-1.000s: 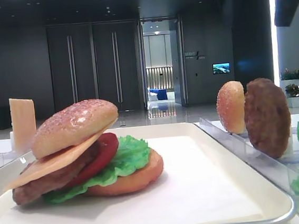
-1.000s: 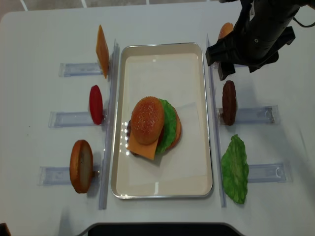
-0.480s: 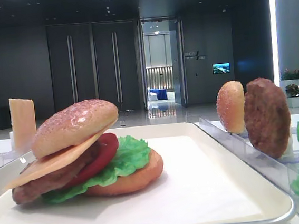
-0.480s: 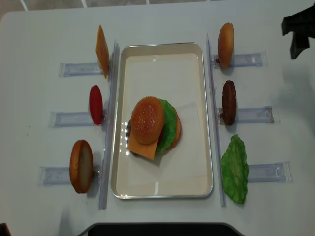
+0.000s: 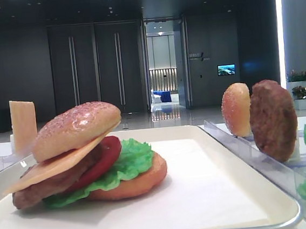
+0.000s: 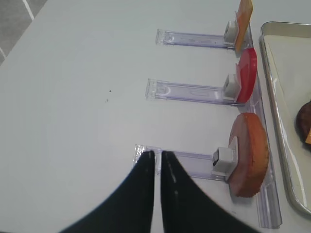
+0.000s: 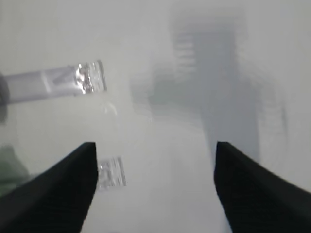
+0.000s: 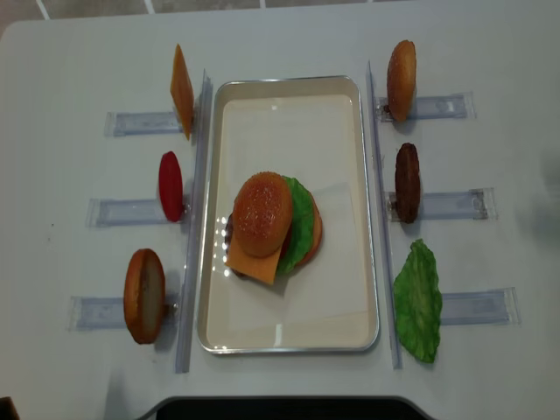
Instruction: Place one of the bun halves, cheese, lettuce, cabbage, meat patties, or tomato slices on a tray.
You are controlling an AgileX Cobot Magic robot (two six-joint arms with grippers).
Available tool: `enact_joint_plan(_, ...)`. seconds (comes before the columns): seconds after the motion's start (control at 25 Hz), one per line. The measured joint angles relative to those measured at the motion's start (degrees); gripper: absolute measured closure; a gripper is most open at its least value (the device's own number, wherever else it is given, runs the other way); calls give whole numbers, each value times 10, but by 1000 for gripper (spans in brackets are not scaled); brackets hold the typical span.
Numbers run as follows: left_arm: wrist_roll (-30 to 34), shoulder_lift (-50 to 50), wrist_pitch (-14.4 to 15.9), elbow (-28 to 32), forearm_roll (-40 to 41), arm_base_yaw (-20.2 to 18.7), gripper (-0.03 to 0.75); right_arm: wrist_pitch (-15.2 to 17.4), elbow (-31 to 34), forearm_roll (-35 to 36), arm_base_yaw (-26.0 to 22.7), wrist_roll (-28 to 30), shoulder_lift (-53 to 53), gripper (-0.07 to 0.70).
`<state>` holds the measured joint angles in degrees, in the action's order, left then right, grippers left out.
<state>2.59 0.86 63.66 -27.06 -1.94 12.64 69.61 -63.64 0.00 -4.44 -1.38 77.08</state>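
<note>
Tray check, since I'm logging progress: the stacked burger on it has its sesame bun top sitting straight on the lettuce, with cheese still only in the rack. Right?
Not quite. In the exterior view the bun top rests on a cheese slice, tomato and patty below, above the lettuce, on the tray.

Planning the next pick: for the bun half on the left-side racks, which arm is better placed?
Left, probably: the left gripper, shut, hangs near the rack holding that bun half. The right gripper, open, faces only rack ends.
</note>
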Motion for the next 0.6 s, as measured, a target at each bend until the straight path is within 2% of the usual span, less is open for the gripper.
enact_joint_plan(0.24, 0, 0, 0, 0, 0, 0, 685, -5, 156, 0, 0, 2, -127, 148)
enact_joint_plan(0.44, 0, 0, 0, 0, 0, 0, 685, -7, 237, 0, 0, 2, -246, 148)
enact_joint_plan(0.6, 0, 0, 0, 0, 0, 0, 685, -28, 286, 0, 0, 4, -360, 148)
